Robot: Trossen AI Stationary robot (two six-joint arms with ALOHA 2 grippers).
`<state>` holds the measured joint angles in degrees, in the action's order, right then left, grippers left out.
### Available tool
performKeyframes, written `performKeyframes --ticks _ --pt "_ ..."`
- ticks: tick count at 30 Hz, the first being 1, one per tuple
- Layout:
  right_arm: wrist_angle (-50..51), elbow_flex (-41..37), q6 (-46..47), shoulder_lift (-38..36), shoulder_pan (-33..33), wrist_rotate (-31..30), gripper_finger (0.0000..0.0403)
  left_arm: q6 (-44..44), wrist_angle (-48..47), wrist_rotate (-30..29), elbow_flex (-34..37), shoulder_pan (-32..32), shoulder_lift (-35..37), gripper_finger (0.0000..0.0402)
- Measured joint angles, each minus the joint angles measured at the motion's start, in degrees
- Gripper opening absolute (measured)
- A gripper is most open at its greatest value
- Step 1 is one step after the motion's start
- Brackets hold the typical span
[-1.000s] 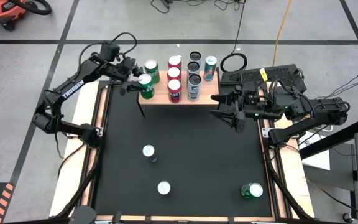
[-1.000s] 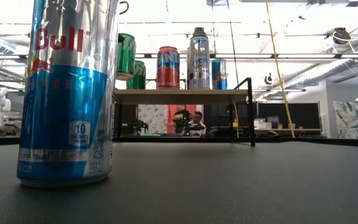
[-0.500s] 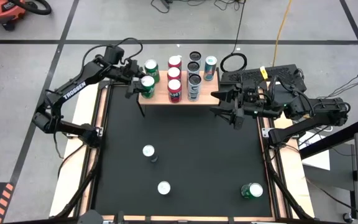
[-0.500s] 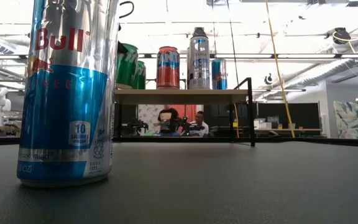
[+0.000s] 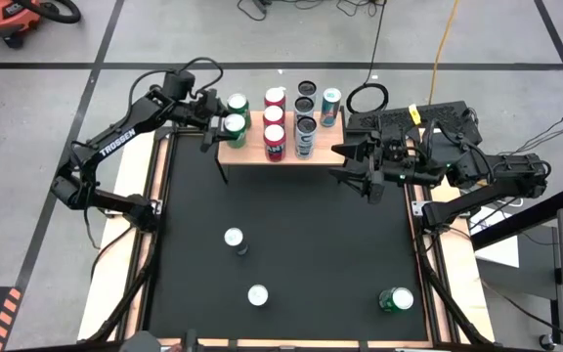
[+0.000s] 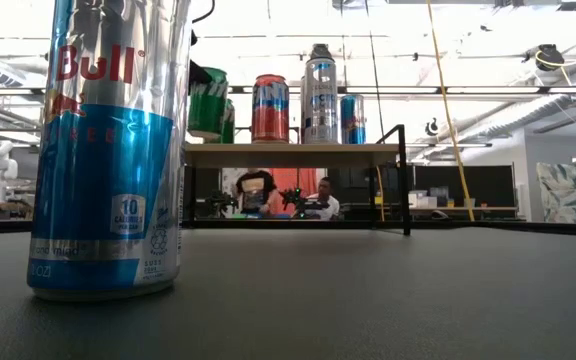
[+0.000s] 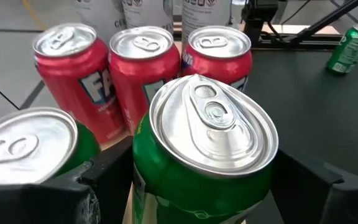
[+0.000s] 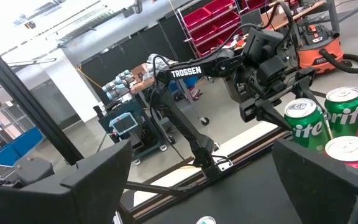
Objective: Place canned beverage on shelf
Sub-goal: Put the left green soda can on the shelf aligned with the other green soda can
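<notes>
My left gripper point(image 5: 215, 125) is shut on a green can point(image 5: 233, 124) over the left end of the shelf point(image 5: 286, 150), a light-wood board on black legs. In the low view this can point(image 6: 208, 100) hangs slightly tilted, just above the board. A second green can point(image 5: 238, 106) stands behind it. Red cans point(image 5: 274, 135), dark cans point(image 5: 306, 125) and a teal can point(image 5: 331, 98) also stand on the shelf. My right gripper point(image 5: 352, 168) hovers open and empty off the shelf's right end. My left gripper pinches the green can's side wall point(image 7: 143, 177) between its two fingers point(image 7: 107, 180), below the rim. The fingers come from the table's left side, slanting a little downward. The can is top up and slightly tilted. Whether its base touches the board, I cannot tell.
A tall blue and silver can point(image 6: 108, 150) stands on the black table close to the low camera. On the table stand two silver-topped cans point(image 5: 233, 238) point(image 5: 257, 294) and a green can point(image 5: 396, 299) near the front right corner. People sit in the room behind point(image 6: 318, 195).
My left gripper has carried the green can a little toward the table's right, over the shelf's left end, and has turned at the wrist. The can now sits lower and closer to the board, beside the other green can.
</notes>
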<state>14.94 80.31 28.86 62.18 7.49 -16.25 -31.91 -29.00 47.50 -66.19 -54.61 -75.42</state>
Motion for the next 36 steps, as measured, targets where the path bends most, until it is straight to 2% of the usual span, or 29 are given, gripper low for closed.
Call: performKeyframes --ticks 18,27,36 --pt "0.1 0.0 -1.0 0.0 0.0 0.0 0.0368 1.4 -1.3 -1.9 0.0 2.1 0.0 0.0302" --pt "0.1 0.0 -1.1 0.0 0.0 0.1 0.0368 1.6 -0.9 1.7 0.0 0.9 -2.4 0.0302" --pt "0.1 0.0 -1.0 0.0 0.0 0.1 0.0368 1.6 -1.2 2.9 0.0 0.1 -3.0 0.0302"
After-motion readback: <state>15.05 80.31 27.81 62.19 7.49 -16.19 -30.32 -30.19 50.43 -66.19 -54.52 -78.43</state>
